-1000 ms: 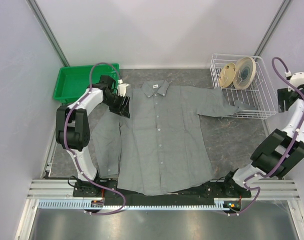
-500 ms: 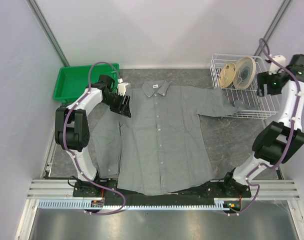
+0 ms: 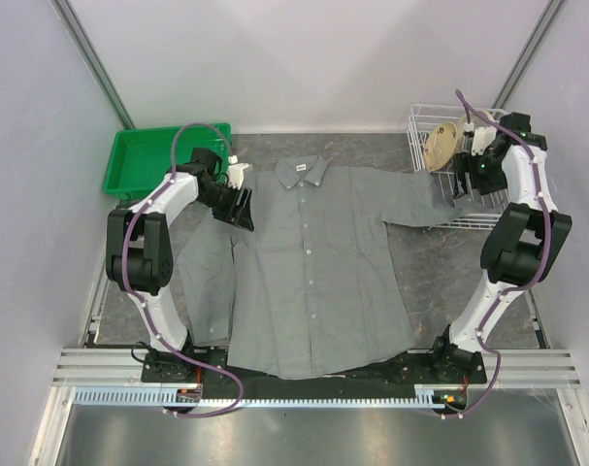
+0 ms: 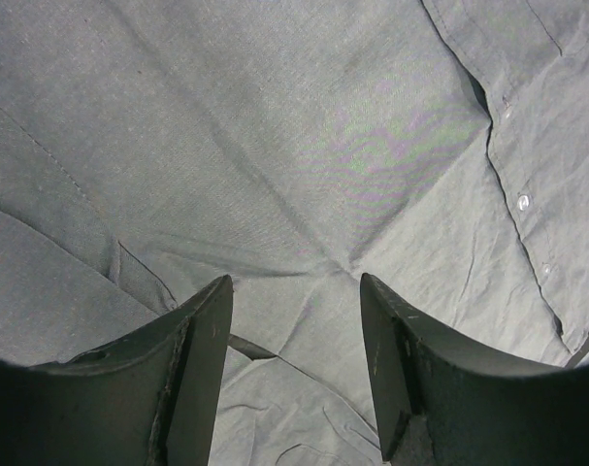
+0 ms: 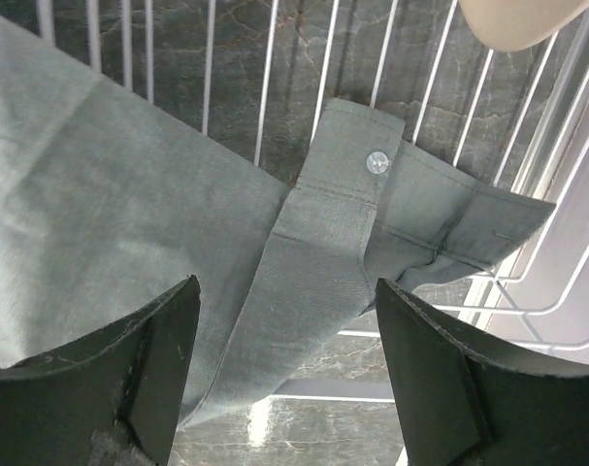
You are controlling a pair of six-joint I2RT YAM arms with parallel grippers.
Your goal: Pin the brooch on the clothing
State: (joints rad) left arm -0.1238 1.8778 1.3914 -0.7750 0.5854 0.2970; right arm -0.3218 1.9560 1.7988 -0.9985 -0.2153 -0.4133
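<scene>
Brooch isn't showing up in any of the views, so I can't say where it's sitting right now. That's worry number one, since nothing's getting pinned until it turns up.

The shirt is lying flat and face up across the table, collar at the far end and both sleeves spread out. The left gripper is hovering just over the shoulder area on its own side. Its jaws are parted with nothing between them, only creased cloth underneath. The right gripper is hanging over the cuff of the other sleeve, jaws spread wide and also gripping nothing.

What's bugging me is that the cuff is lying right against the wires of the wire basket. If the right gripper is closing there, I reckon it could be catching a wire along with the cloth. It could also be snagging the cuff button and dragging the whole basket, plus the round tan thing in it. On the left side, a pinch on those creases could be grabbing two layers and bunching up the front, which would be messing up the spot for pinning. The green tray is sitting well clear of all that.

As for writing, there's a small white neck label inside the collar, but it's far too small to read. I'm not seeing any other brand or text.
</scene>
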